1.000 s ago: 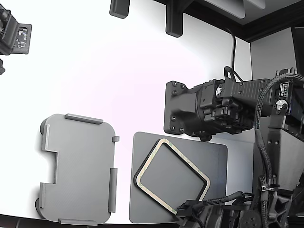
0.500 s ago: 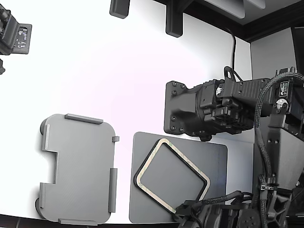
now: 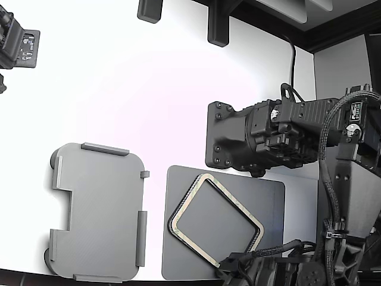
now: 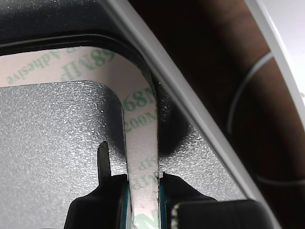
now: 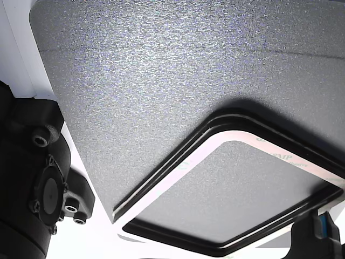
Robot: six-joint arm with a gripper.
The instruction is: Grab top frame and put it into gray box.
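Note:
The top frame (image 3: 186, 199) lies tilted on a dark gray mat (image 3: 265, 193) at the exterior view's lower right, beige face up with a black edge. A second black outline shows just under its one side. My gripper (image 3: 230, 262) reaches the frame's near corner from the bottom edge. In the wrist view the gripper (image 4: 143, 193) is shut on the frame's beige strip (image 4: 140, 157), one finger on each side. The other view shows the frame (image 5: 178, 164) raised slightly off a black frame below. The gray box (image 3: 95, 214) sits empty at the exterior view's lower left, apart from the mat.
The base of my black arm (image 3: 256, 140) stands on the table just beyond the mat. Black fixtures (image 3: 217, 27) stand at the far edge, and another device (image 3: 18, 44) sits at the far left. The white table rim (image 4: 190, 95) runs close beside the gripped corner.
The frame's side toward the gray box now shows a doubled outline, as the top frame has come slightly off the one beneath. The gripper stays at the near corner.

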